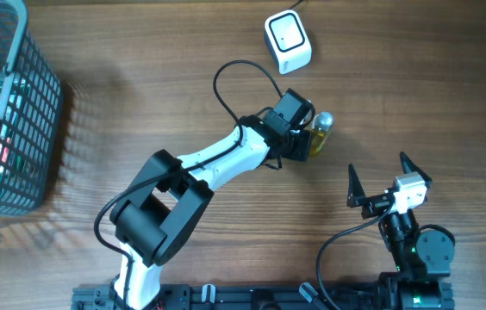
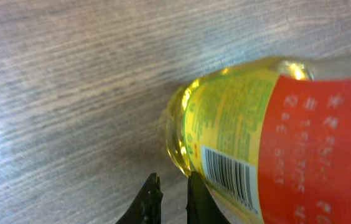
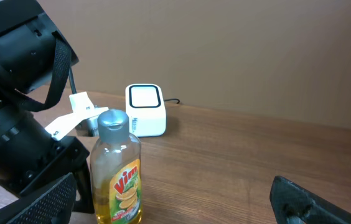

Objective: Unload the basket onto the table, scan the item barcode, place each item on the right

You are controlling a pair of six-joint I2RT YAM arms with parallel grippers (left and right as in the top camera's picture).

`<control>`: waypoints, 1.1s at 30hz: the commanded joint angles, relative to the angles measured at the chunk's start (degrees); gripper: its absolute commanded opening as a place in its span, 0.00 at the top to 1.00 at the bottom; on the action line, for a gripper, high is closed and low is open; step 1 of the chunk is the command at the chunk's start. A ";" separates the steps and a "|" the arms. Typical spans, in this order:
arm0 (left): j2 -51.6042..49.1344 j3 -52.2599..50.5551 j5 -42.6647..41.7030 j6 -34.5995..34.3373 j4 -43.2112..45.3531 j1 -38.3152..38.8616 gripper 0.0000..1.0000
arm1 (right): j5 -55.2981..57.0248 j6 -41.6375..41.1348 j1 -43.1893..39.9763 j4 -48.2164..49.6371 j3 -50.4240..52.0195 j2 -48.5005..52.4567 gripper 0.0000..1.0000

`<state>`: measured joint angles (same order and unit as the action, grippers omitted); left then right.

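The item is a bottle of yellow dish liquid (image 1: 320,132) with a silver cap and a Vim label, standing upright (image 3: 117,171) on the wooden table. Its barcode (image 2: 228,175) shows in the left wrist view, on the yellow and red label. My left gripper (image 2: 174,182) is shut with nothing between its fingers, low beside the bottle's base, and one fingertip lies against the bottle's side. The white scanner box (image 1: 288,40) sits further back (image 3: 145,109). My right gripper (image 1: 379,168) stands wide open and empty, to the right of the bottle and nearer the front.
A grey wire basket (image 1: 34,103) holding several packaged goods stands at the far left edge. The left arm (image 1: 217,164) stretches diagonally across the middle of the table. The scanner's cable runs off the back edge.
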<state>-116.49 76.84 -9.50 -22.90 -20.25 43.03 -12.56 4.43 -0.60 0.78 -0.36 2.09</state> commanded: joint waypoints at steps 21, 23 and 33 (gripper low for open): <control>-1.01 -0.13 0.59 -0.33 -0.02 0.17 0.91 | 0.63 0.07 -0.39 0.15 0.07 -0.04 0.00; -1.01 -0.13 -0.07 -0.33 0.50 0.17 0.91 | 0.63 0.07 -0.39 0.15 0.07 -0.04 0.00; -1.01 -0.13 4.59 -0.09 1.86 -0.15 0.91 | 0.63 0.07 -0.39 0.13 0.07 -0.04 0.00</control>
<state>-116.49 76.84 -6.59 -22.90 -18.70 43.03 -12.56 4.43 -0.60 0.80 -0.34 2.09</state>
